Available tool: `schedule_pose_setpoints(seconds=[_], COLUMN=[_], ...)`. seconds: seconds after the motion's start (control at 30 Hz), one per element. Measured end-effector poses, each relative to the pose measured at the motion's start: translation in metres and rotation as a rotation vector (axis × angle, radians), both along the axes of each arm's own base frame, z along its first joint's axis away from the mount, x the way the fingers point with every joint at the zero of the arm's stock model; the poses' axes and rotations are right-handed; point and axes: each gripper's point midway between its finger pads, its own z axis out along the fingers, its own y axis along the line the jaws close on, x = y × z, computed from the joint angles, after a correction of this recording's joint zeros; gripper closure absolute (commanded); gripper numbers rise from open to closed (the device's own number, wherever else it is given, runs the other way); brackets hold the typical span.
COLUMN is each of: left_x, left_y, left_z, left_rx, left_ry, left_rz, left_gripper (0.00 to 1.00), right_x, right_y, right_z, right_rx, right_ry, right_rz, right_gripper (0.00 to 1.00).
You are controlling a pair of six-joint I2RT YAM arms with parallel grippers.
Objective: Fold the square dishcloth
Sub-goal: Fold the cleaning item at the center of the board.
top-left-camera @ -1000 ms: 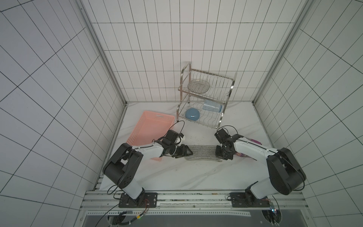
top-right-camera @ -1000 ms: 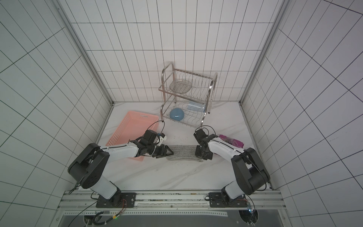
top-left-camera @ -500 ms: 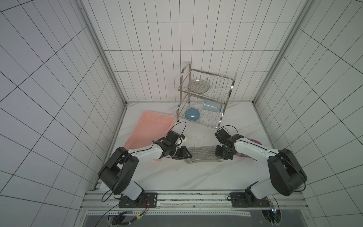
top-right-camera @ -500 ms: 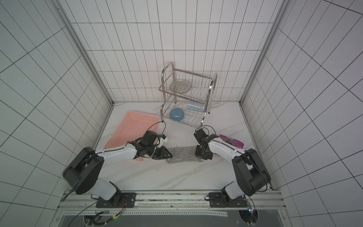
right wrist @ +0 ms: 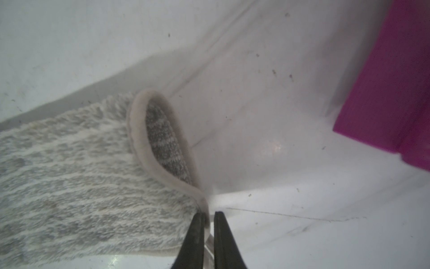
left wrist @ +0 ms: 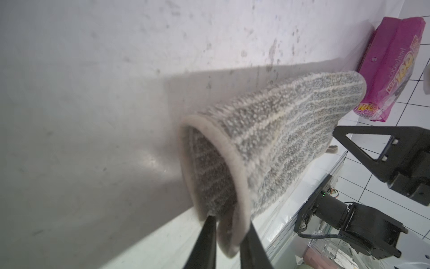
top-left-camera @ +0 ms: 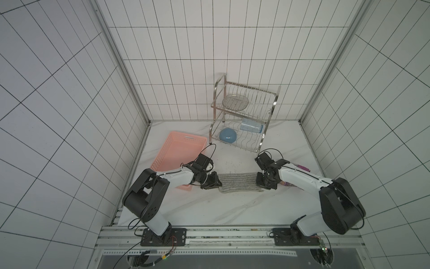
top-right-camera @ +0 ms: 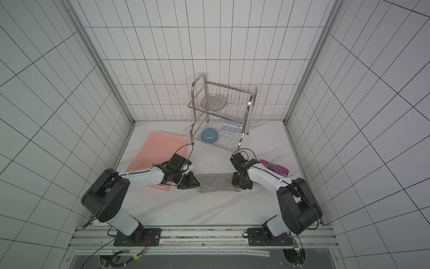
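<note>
While my left gripper (left wrist: 229, 224), spread a second ago, is now at one hem of the square dishcloth (top-left-camera: 237, 182) and my right gripper (right wrist: 208, 214) is pinching the opposite hem, the cloth is curling over itself on the table (top-left-camera: 209, 209), beginning the fold.

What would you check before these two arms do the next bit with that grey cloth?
1. left gripper clamped on the square dishcloth hem: not yet.
2. right gripper clamped on the opposite hem: ok.
3. Both ends arched up off the table: ok.
4. purple snack packet apart from the cloth: ok.
5. left arm clear of the pink basket corner beneath it: cannot tell.
</note>
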Motion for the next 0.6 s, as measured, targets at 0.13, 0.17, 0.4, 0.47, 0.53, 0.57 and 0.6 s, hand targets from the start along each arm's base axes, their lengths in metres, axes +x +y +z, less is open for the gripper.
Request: schedule_pose_setpoints(seconds=[0.13, 0.17, 0.4, 0.47, 0.53, 0.57, 0.6], left_x=[0.002, 0.002, -0.013, -0.017, -0.018, -0.017, -0.017], left_y=[0.001, 0.000, -0.014, -0.017, -0.017, -0.015, -0.014], left_z=[-0.002, -0.002, 0.017, 0.026, 0.030, 0.031, 0.030], left_rx=[0.018, 0.018, -0.004, -0.010, -0.007, 0.000, 0.011], left_ry=[-0.014, -0.014, -0.053, -0.073, -0.089, -0.094, -0.095], left_rz=[0.008, 0.007, -0.049, -0.056, -0.053, -0.050, -0.043], left_gripper=[0.62, 0.61, 0.55, 0.48, 0.46, 0.45, 0.45], right_x=[0.000, 0.000, 0.000, 0.000, 0.000, 0.000, 0.000], right_y=[0.000, 0.000, 0.000, 0.000, 0.000, 0.000, 0.000], right_z=[0.000, 0.000, 0.000, 0.000, 0.000, 0.000, 0.000], right_rx=[0.000, 0.000, 0.000, 0.000, 0.001, 0.001, 0.001], right_ry=[0.000, 0.000, 0.000, 0.000, 0.000, 0.000, 0.000], right_rz=[0.000, 0.000, 0.001, 0.001, 0.001, 0.001, 0.001], right_gripper=[0.86, 0.86, 0.86, 0.86, 0.86, 0.86, 0.86])
